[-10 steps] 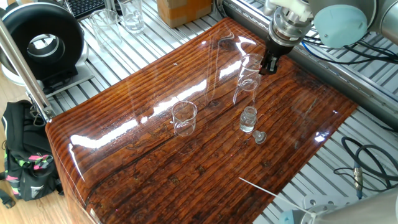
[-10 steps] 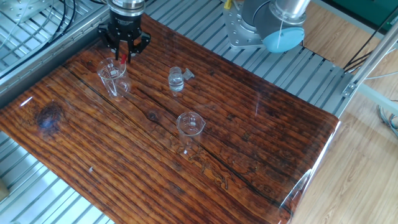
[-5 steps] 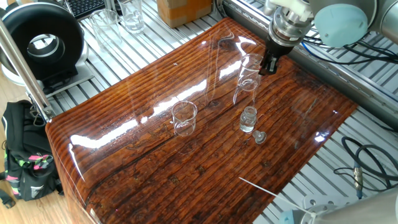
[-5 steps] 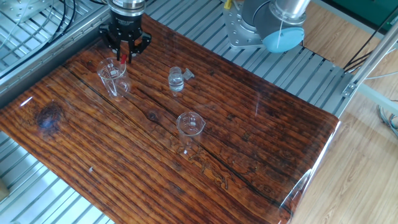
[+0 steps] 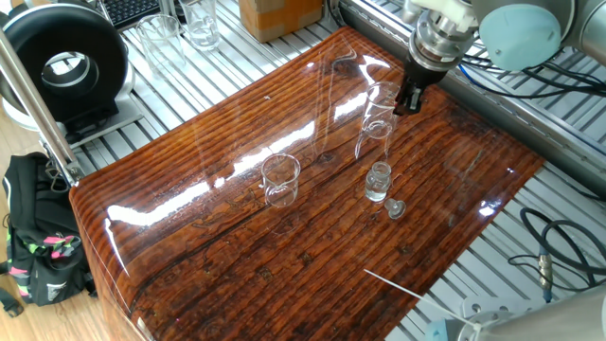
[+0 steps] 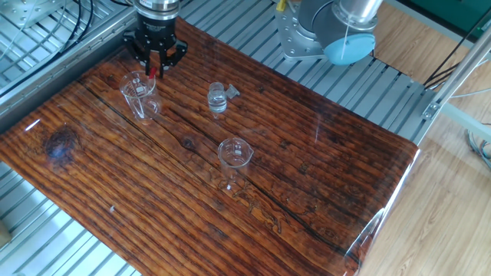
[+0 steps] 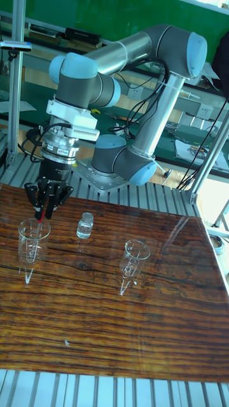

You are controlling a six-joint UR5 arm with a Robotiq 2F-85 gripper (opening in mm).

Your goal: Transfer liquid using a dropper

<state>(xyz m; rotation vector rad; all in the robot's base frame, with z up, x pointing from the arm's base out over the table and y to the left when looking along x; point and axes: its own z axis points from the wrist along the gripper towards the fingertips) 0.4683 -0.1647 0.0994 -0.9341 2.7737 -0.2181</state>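
Note:
The dropper's red bulb (image 6: 153,73) (image 7: 42,215) sits between the fingers of my gripper (image 6: 153,67) (image 7: 46,205) (image 5: 409,99), which is shut on it. Its thin tube points down into the tall glass vessel (image 6: 136,96) (image 7: 33,239) (image 5: 377,123) standing directly under the gripper. A small glass bottle (image 6: 217,98) (image 5: 378,182) (image 7: 85,226) stands to one side, its stopper (image 6: 232,91) (image 5: 395,208) lying on the table beside it. Another glass vessel (image 6: 235,156) (image 5: 280,180) (image 7: 133,255) stands further off. The liquid is too clear to make out.
The wooden table top (image 5: 237,265) is glossy and ringed by metal slats. A black round device (image 5: 62,62), spare glassware (image 5: 199,24) and a cardboard box (image 5: 279,14) sit beyond one edge. The arm's base (image 6: 322,31) stands behind the table. A thin white sliver (image 5: 393,282) lies near a corner.

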